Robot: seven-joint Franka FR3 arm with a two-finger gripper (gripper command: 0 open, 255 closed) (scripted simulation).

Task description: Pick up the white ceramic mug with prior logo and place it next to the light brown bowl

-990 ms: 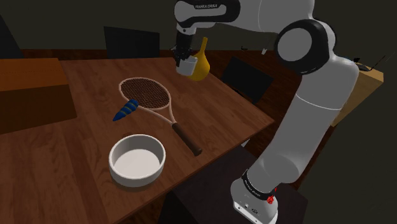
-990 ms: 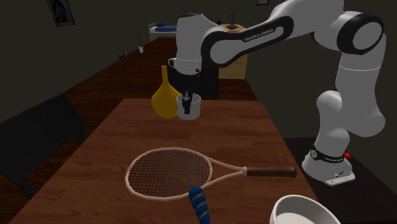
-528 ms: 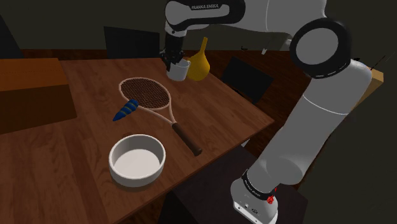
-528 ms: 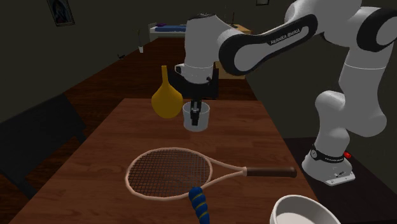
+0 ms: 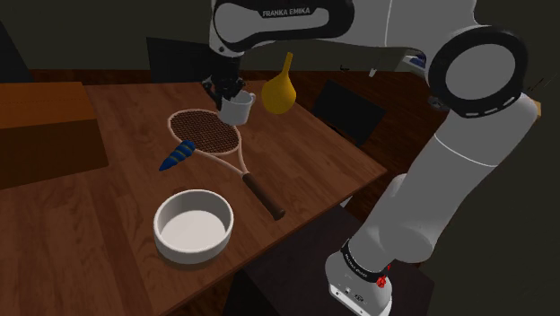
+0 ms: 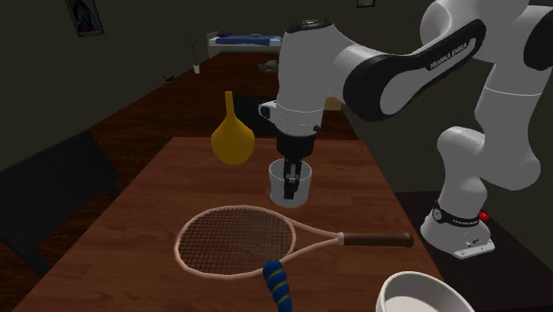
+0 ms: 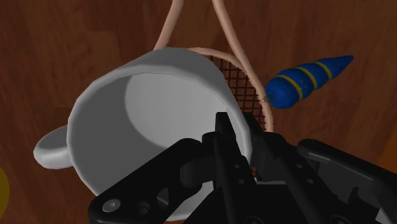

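Shoulder view, table (image 5: 90, 206): dark brown wood, carries everything below.
Arm (image 5: 458, 162): white w/ dark joints, rises from the stand at lower right, reaches over to the far side of the table.
Racket (image 5: 220, 153): flat on the table, handle twd the near edge.
Bowl (image 5: 179, 251): white, upright, near the front edge just past the racket handle, well apart from the mug.
Vase (image 5: 278, 92): yellow, round body w/ thin neck, upright, far side.
Mug (image 5: 238, 109): plain white, held in the air over the far end of the racket head, beside the vase; wrist view: mouth faces the cam.
Gripper (image 7: 238, 130): clamped on the mug's wall, one finger inside, one outside.
Blue-yellow striped obj (image 5: 178, 155): on the table, touching the racket head's rim.
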